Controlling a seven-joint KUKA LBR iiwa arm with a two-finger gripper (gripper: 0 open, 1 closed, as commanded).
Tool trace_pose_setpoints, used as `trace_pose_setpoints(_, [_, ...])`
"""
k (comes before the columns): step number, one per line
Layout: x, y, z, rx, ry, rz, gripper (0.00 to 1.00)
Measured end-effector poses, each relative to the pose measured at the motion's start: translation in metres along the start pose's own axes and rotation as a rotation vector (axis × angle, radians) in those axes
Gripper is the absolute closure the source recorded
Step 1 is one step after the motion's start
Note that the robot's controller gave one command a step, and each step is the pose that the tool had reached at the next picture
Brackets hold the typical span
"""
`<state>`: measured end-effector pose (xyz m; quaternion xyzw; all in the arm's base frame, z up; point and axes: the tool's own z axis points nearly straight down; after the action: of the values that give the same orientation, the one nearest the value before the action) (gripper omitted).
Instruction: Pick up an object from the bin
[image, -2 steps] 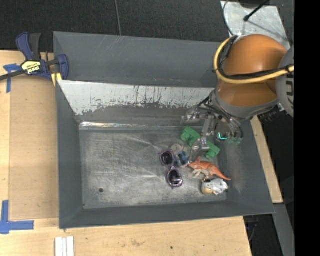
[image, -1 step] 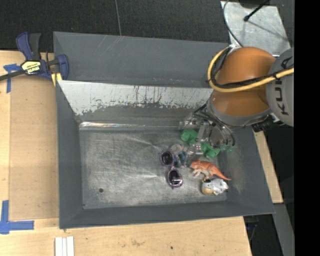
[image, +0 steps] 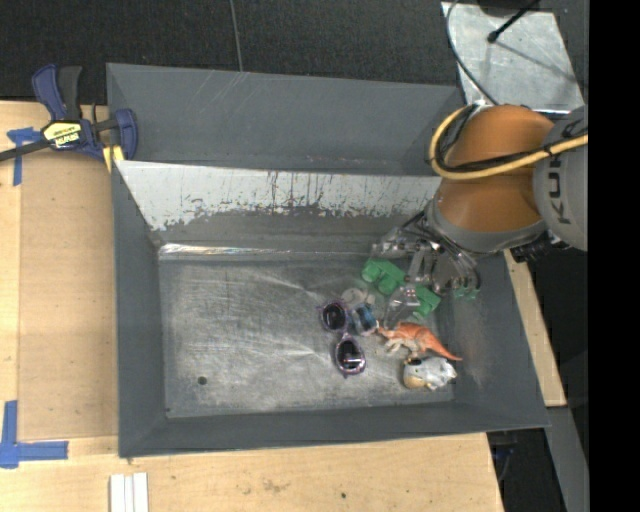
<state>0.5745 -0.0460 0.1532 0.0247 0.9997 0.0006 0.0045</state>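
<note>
Grey bin (image: 230, 340) floor: purple sunglasses (image: 346, 342), orange dinosaur (image: 421, 342), green piece (image: 380, 272) by tool (image: 410, 296).

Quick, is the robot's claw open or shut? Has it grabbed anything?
Gripper: cannot be told. It is over the green thing on the right side of the bin.

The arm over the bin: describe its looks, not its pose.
A rounded orange cover caps the wrist, with a yellow cable and a black one looped around it. Behind it the pale grey link bears dark lettering. Below the cover sits the hand, a small cluster of silvery metal parts.
</note>
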Motion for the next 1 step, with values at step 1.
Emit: trace_pose_setpoints(1, [-0.0008, -0.0093, 0.0286, 0.006, 0.008, -0.076, 0.0])
